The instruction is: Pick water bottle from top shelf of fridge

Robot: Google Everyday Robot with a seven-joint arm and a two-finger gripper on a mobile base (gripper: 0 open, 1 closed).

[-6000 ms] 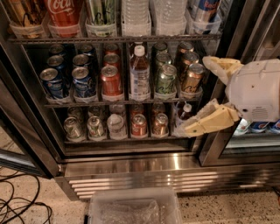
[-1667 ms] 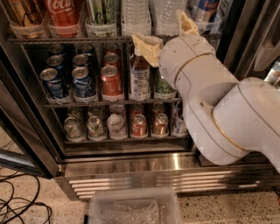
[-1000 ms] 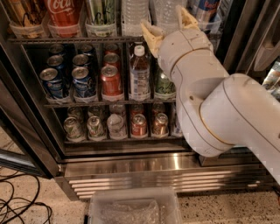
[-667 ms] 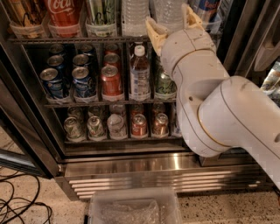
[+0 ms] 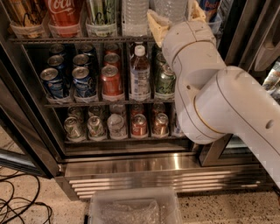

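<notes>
Jaws are standing released, one cream finger (image 5: 158, 25) on each side of the water bottle (image 5: 173, 8); whether they are touching it cannot be told. That bottle is sitting on the top shelf (image 5: 65, 40) of the fridge (image 5: 131, 164), right of the shelf's middle, with only its lower body showing. The gripper (image 5: 177, 15) is reaching up to this shelf at the end of a thick white arm (image 5: 218, 105), which is covering the right side of the racks.

A second clear bottle (image 5: 134, 16) is standing just beside the first, on its left. Further left, three drinks are resting in clear holders: a green-and-white one (image 5: 101, 11), a red cola (image 5: 65, 11) and a gold-brown one (image 5: 22, 11). One blue container (image 5: 211, 6) is showing to the right of the fingers.

On the middle rack, two blue cans (image 5: 52, 82) are facing front with more lined up behind, then three red cans (image 5: 111, 82) one behind the other, one brown-drink bottle (image 5: 140, 74) with a white cap, and two green cans (image 5: 165, 81). On the lowest rack, five short cans (image 5: 117, 126) are forming the front row.

Below the ribbed steel base, one clear plastic bin (image 5: 133, 209) is sitting on the speckled floor, and black cables (image 5: 17, 201) are lying at the left.
</notes>
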